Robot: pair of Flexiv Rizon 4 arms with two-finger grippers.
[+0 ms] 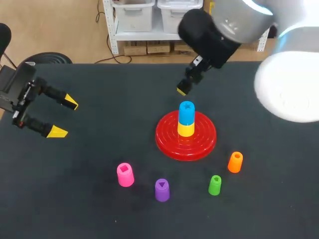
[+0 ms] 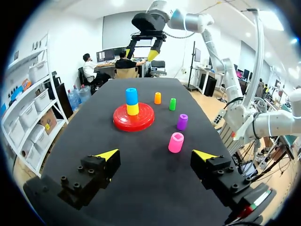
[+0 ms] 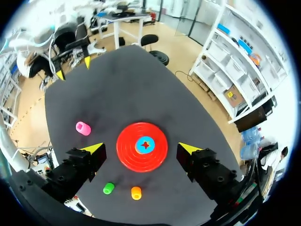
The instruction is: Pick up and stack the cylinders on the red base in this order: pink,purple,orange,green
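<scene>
The red base (image 1: 167, 140) carries a yellow cylinder (image 1: 186, 129) with a blue one (image 1: 186, 113) on top. Nearer the front edge stand the pink cylinder (image 1: 125, 175), the purple (image 1: 162, 189), the green (image 1: 215, 184) and the orange (image 1: 235, 162), all loose on the table. My right gripper (image 3: 141, 148) hangs open high over the base (image 3: 126, 153), looking straight down on the blue top (image 3: 145, 144). My left gripper (image 1: 60, 117) is open and empty at the far left, with the pink cylinder (image 2: 176, 142) and purple cylinder (image 2: 182, 122) ahead of it.
The black table (image 1: 89, 209) has bare room around the cylinders and between the base and my left gripper. My right arm's bulky links (image 1: 289, 84) hang over the table's back right.
</scene>
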